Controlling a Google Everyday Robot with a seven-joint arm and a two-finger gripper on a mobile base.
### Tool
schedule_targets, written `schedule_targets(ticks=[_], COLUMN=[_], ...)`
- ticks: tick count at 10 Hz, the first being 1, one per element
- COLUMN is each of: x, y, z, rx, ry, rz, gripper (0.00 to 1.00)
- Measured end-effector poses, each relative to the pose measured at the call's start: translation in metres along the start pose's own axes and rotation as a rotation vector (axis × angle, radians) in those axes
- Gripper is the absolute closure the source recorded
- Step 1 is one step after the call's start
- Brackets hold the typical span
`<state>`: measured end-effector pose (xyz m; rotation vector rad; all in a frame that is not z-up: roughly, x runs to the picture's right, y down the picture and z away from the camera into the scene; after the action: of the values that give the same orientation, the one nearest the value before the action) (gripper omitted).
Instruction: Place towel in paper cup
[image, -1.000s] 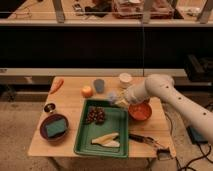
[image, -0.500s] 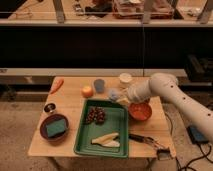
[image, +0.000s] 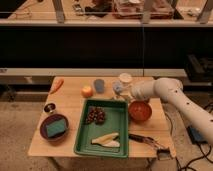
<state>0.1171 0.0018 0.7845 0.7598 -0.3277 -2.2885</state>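
jaws pressed together, pinching the towel (image: 117, 88); gripper (image: 121, 90) sits at the back of the table (image: 73, 101), arm reaching in from the right; towel is off the table, a bunched pale grey-blue wad at the fingertips, just in front of and slightly left of the paper cup (image: 125, 78), lower than its rim as seen from here

progress, my read: pick is done, carry has only begun; towel is not yet over the cup mouth and nothing is inside the cup; left to do: carry it on to the right, lower, let go

orientation: towel is crumpled, no clean long axis; what shows looks like a short wad hanging roughly downward from the pinch, loose end toward the table; can't tell folds or edges; cup stands upright, mouth up

around it: grey-blue cup (image: 99, 85) just left of the towel, apart from it; orange fruit (image: 87, 91) further left; orange bowl (image: 139, 110) in front of the arm; green tray (image: 114, 120) mid-table, well clear

risk, my read: the wad looks about as wide as the cup mouth, so it may hang up on the rim or tip the cup
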Motion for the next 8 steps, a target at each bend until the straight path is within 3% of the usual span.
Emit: schedule_targets(ticks=[2, 6, 8], x=[-0.012, -0.042, -0.048], y=[0.044, 0.1, 0.111], z=[-0.009, -0.049, -0.054], rx=[-0.099, -0.262, -0.299], ry=[0.035, 0.064, 0.068], rz=[0.055, 0.157, 0.184], gripper=[1.0, 1.0, 1.0])
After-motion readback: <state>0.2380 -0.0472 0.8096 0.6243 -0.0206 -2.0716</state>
